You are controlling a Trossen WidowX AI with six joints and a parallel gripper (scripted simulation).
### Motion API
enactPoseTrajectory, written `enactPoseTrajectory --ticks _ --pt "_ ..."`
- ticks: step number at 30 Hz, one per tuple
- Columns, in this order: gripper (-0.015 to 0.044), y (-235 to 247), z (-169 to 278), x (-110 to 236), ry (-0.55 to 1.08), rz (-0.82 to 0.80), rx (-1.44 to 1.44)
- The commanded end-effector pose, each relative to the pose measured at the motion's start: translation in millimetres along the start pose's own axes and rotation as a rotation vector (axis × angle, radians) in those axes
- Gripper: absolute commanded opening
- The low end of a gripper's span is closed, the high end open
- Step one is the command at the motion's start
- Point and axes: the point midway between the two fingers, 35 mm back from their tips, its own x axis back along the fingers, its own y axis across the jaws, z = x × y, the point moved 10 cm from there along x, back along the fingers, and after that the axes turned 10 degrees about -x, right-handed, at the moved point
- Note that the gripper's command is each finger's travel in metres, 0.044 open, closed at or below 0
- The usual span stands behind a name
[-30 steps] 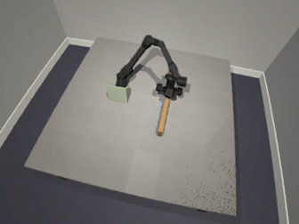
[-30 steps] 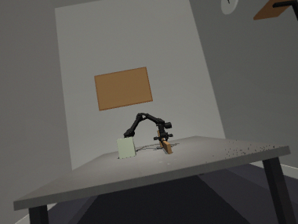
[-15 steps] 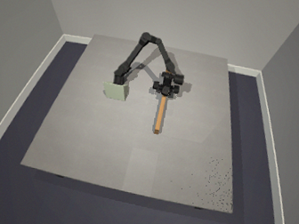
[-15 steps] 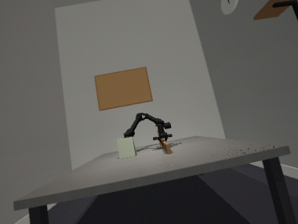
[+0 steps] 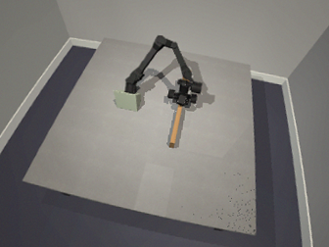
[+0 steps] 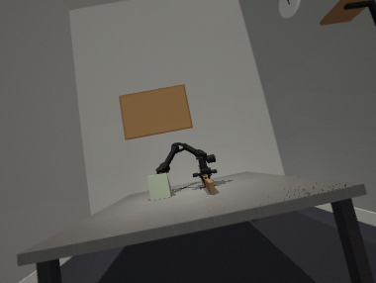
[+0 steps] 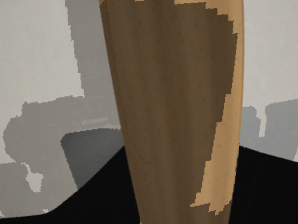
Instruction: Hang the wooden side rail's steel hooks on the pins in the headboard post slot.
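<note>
The wooden rail [image 5: 176, 128] [image 6: 210, 186] [image 7: 170, 110] is a long orange-brown bar. Its near end points toward the front of the table in the top and exterior views. My gripper [image 5: 181, 103] [image 6: 205, 178] [image 7: 162, 143] is shut on the rail, with a black finger on each side of it in the wrist view. A bit of wood shows behind the gripper in the top and exterior views; I cannot tell whether it is rail or post. The hooks, slot and pins cannot be made out. A pale green upright block [image 5: 127, 100] [image 6: 159, 186] stands left of the gripper; I cannot tell whether it is the post.
The pale green block stands right in front of the arm's base. The arm [image 5: 146, 62] [image 6: 169, 156] arches from there over to the rail. The table [image 5: 97, 158] [image 6: 124, 220] has dark specks near its front right corner.
</note>
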Motion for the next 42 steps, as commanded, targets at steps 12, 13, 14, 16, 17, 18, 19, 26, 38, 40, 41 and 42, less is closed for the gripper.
enactPoseTrajectory --ticks 12,13,14,16,17,18,19,26,38,40,41,42 --pt "0.0 0.6 -0.4 2.0 0.003 0.003 -0.005" --pt "0.0 0.6 -0.4 2.2 0.003 0.003 -0.005" --pt "0.0 0.6 -0.4 2.3 0.003 0.003 -0.005" --pt "0.0 0.6 -0.4 2.7 0.003 0.003 -0.005" --pt "0.0 0.6 -0.4 2.8 0.003 0.003 -0.005" --pt "0.0 0.6 -0.4 3.0 0.003 0.003 -0.005" --pt "0.0 0.6 -0.4 3.2 0.003 0.003 -0.005" --pt "0.0 0.6 -0.4 4.3 0.003 0.003 -0.005" --pt "0.0 0.6 -0.4 6.3 0.003 0.003 -0.005" --pt "0.0 0.6 -0.4 6.7 0.003 0.003 -0.005" --pt "0.0 0.6 -0.4 6.8 0.003 0.003 -0.005" --pt "0.0 0.6 -0.4 7.0 0.003 0.003 -0.005"
